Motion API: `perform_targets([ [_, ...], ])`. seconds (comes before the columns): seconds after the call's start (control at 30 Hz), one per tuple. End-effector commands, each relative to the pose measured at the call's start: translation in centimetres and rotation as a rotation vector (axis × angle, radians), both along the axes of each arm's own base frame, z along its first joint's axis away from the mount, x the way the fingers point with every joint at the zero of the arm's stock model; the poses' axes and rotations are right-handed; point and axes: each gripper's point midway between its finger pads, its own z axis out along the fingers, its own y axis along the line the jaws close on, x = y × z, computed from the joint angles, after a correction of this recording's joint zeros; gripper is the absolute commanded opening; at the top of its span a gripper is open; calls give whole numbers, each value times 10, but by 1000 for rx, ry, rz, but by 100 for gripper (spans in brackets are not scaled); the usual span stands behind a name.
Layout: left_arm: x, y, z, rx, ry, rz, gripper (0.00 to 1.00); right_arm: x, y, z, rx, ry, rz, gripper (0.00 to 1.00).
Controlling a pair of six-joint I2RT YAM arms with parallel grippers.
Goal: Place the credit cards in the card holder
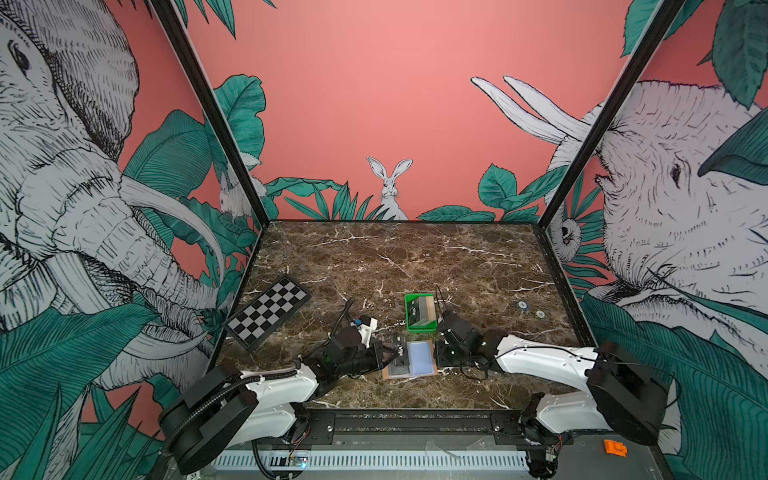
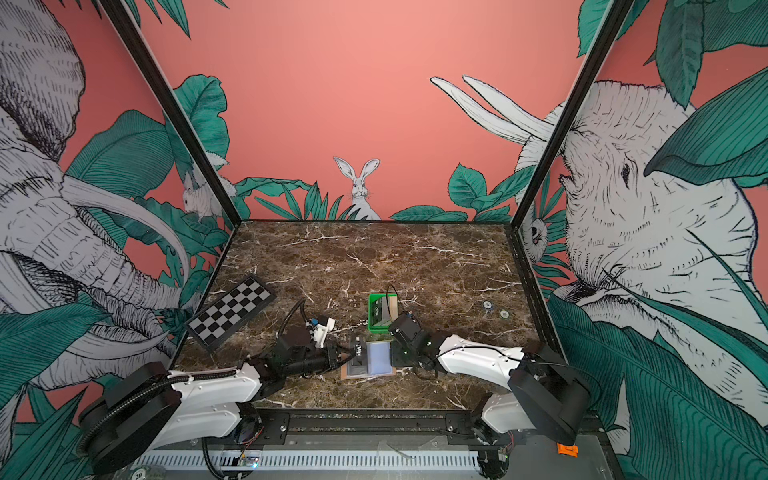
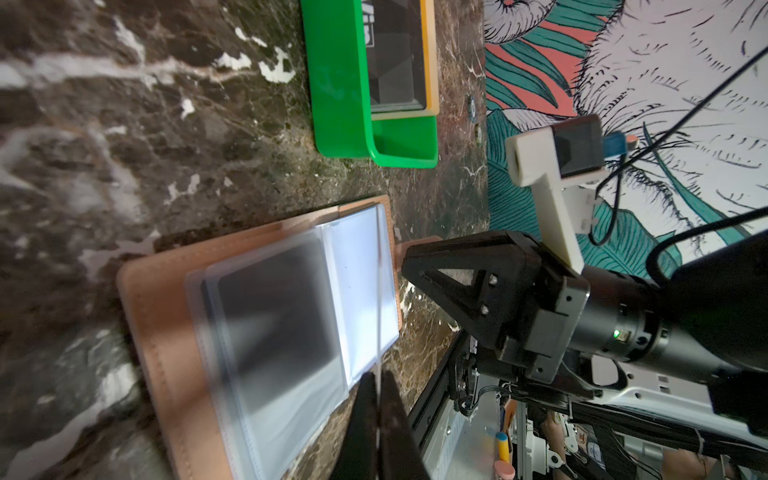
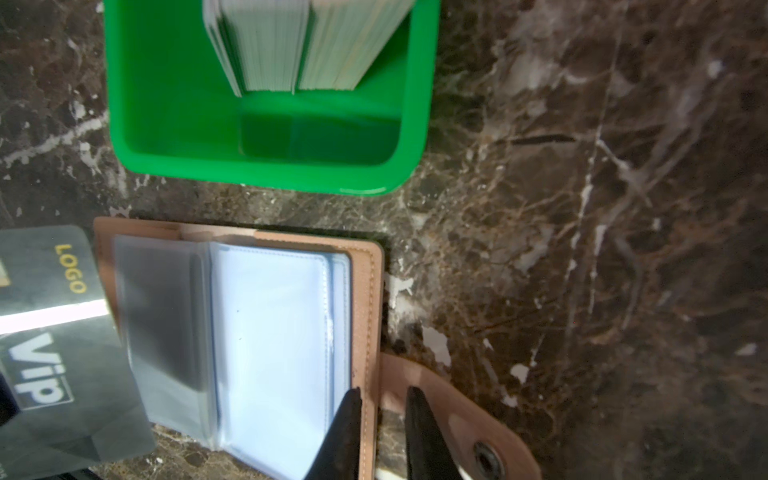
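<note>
1. The card holder (image 1: 409, 375) (image 2: 365, 376) lies open and flat on the marble table (image 1: 395, 257), near its front edge at the middle; its tan cover faces down and the clear pockets face up.
2. In the right wrist view a light blue card (image 4: 274, 332) fills the pocket on the strap side; a dark grey card (image 4: 162, 316) shows through the pocket beside it; the strap tab (image 4: 449, 407) lies on the table past the cover's edge.
3. The left gripper (image 1: 384, 353) (image 3: 379, 415) has its fingers closed on the black VIP card (image 1: 400, 353) (image 4: 54, 353); the card is above the holder's grey-card half, and the left wrist view shows it edge-on.
4. The right gripper (image 1: 436, 358) (image 4: 382, 432) is at the holder's strap-side edge; its fingers stand slightly apart, one over the stitched border, one over the strap tab; nothing is pinched between them.
5. The green tray (image 1: 409, 329) (image 4: 166, 124) stands just behind the holder, apart from it; more cards (image 4: 291, 41) stand on edge inside.
6. A checkerboard (image 1: 268, 311) lies well to the left.
</note>
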Motion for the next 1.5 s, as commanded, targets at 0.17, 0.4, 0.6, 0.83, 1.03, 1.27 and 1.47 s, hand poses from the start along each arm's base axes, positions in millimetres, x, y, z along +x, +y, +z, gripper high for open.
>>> perform_targets([
  [0.17, 2, -4, -9, 9, 13, 20, 0, -1, -2, -6, -13, -5, -10, 21],
  [0.4, 3, -11, -15, -10, 55, 26, 0, -2, -4, -8, -15, -4, -14, 21],
  [0.6, -2, -12, -27, -16, 116, 24, 0, -2, -5, -12, -24, -3, -16, 21],
  [0.83, -3, -16, -32, -11, 143, 7, 0, -3, -6, -13, -29, 1, -18, 21],
  [1.03, -10, -10, -41, 11, 176, 7, 0, -3, -7, -14, -33, 1, -19, 21],
  [1.27, -17, -5, -47, 35, 212, 2, 0, -2, -6, -14, -36, 1, -16, 21],
  [1.47, -20, -4, -46, 32, 227, -4, 0, -1, -6, -13, -40, 0, -16, 21],
])
